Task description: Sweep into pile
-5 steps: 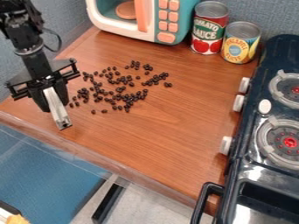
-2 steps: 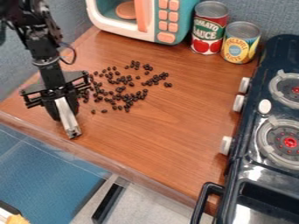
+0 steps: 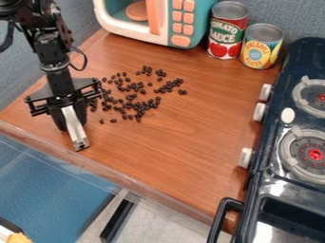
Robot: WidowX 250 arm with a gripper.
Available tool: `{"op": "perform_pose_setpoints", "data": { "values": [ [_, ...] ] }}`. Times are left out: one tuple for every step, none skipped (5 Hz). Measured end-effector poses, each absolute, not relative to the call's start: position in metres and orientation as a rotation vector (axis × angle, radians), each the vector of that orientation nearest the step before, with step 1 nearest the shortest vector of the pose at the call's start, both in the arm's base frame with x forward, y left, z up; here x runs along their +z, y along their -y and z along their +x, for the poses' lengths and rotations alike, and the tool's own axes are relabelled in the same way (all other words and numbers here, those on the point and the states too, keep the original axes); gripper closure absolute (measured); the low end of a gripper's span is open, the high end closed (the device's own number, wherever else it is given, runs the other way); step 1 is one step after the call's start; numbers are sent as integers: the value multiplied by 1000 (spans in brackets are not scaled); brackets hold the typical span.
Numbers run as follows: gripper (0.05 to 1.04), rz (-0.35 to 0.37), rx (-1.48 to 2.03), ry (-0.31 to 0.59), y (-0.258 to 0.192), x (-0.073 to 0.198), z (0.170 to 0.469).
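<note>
Black, angular gripper (image 3: 70,112) over counter's left part, narrowed around flat, pale bar (image 3: 75,129) with darker tip, bar slanting toward front edge. Beans (image 3: 131,97): small, dark, roundish, loosely scattered in ragged patch beside gripper, few strays apart. Counter (image 3: 171,156): reddish-brown, streaky wood grain. At back, boxy teal-and-white toy microwave (image 3: 164,23), two labelled cylindrical metal cans (image 3: 228,31). At right, glossy dark stove (image 3: 259,190), round grey burners, pale knobs. Wall (image 3: 289,14) blue-grey, fabric-like.
</note>
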State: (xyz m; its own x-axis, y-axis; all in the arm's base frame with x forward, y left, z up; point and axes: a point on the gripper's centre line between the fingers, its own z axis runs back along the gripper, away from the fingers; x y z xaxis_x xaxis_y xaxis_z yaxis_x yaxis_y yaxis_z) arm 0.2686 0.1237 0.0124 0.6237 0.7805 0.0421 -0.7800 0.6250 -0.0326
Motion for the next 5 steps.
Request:
{"op": "perform_pose_setpoints", "data": {
  "values": [
    [712,-9,892,49,-120,12,272],
    [712,-12,880,61,-110,12,285],
    [712,-23,867,69,-99,13,295],
    [712,-26,858,76,-89,13,305],
    [712,-28,868,68,-85,12,309]
  ]
}}
